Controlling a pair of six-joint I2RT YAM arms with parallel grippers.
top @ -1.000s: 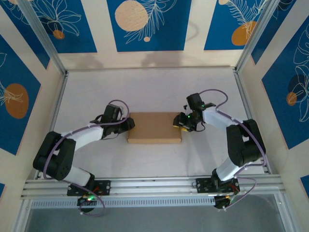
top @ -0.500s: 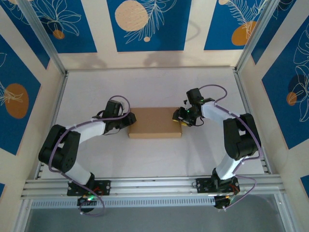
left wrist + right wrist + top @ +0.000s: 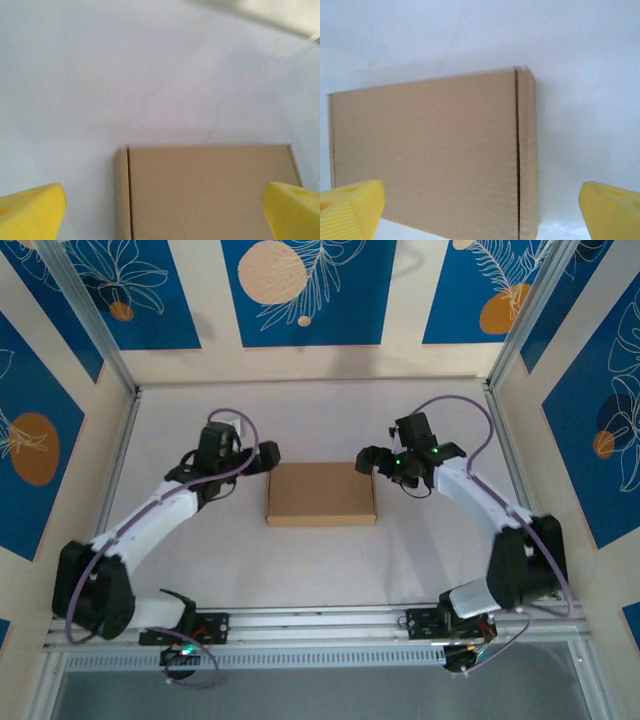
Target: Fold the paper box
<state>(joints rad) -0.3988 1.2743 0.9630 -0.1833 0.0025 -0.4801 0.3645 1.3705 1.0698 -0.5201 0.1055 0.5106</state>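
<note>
The paper box [image 3: 320, 493] lies flat and closed in the middle of the white table, plain brown cardboard with a seam near each short end. My left gripper [image 3: 263, 456] hovers off the box's far left corner, open, with nothing between its yellow fingertips [image 3: 31, 210]. My right gripper [image 3: 369, 459] hovers off the far right corner, also open and holding nothing. The left wrist view looks down on the box [image 3: 210, 190] between the wide jaws of the left gripper [image 3: 162, 212]. In the right wrist view the box [image 3: 425, 155] sits below the spread right gripper [image 3: 481, 207].
Aluminium rails [image 3: 118, 465] border the table on the left, the right [image 3: 512, 455] and along the near edge [image 3: 320, 625]. Patterned blue and cream walls rise behind and beside them. Bare white tabletop [image 3: 320, 415] surrounds the box.
Both grippers let go of the box's short ends, opened wide and drew back towards the far side. The box slid slightly away from the near edge and now rests alone.
</note>
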